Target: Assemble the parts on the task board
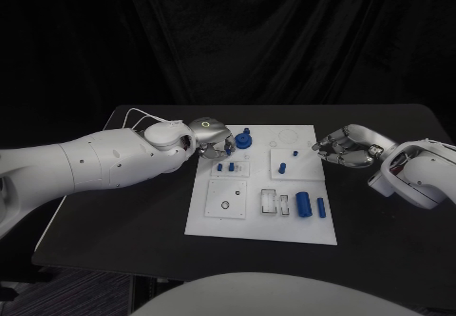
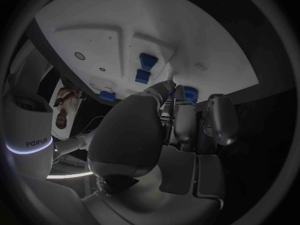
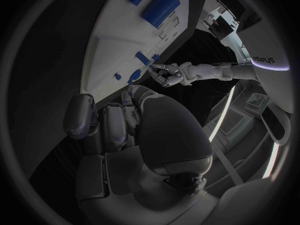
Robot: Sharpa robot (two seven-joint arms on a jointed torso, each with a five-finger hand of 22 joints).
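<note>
Black table point(image 1: 380, 125) — white task board point(image 1: 261, 227), "Sharpa" on an arm point(image 3: 265, 61).

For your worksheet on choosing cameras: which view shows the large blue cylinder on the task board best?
The head view: the large blue cylinder lies unobstructed near the task board front edge. The right wrist view shows it bent near the rim. In the left wrist view I cannot pick it out.
</note>
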